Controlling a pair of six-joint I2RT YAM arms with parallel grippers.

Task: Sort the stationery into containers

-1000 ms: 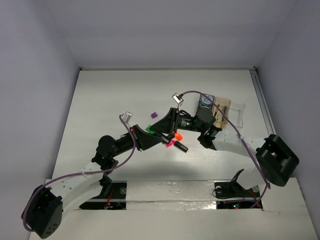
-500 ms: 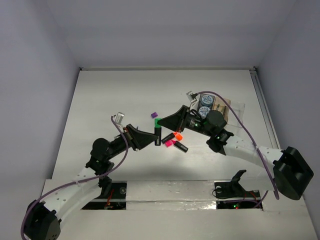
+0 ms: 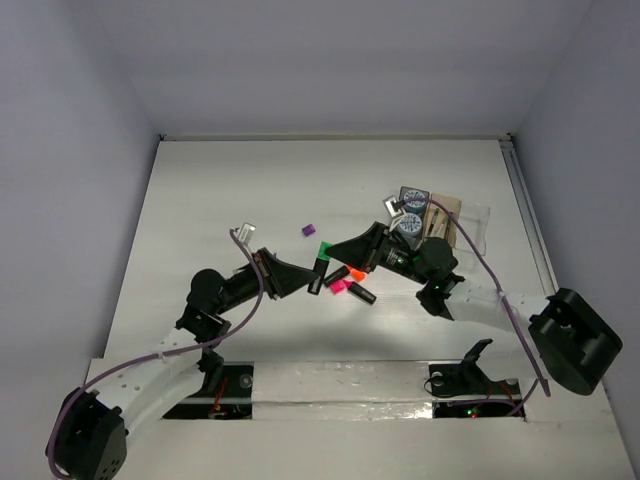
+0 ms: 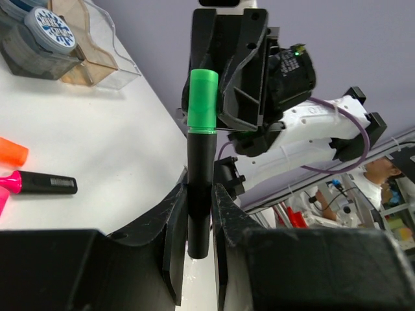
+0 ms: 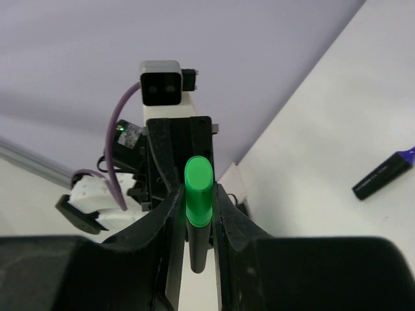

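Green-capped highlighter point(image 4: 200, 165) gripped by left fingers point(image 4: 172, 230) and right fingers point(image 5: 166, 220)

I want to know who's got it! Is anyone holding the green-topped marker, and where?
The left gripper pinches the marker by its black part, low down. The right gripper hugs its green cap; a squeeze can't be told.

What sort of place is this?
Probably a robotics lab test booth: a white table walled in by plain panels, a left arm and right arm bolted at its edge, and a person among equipment outside.
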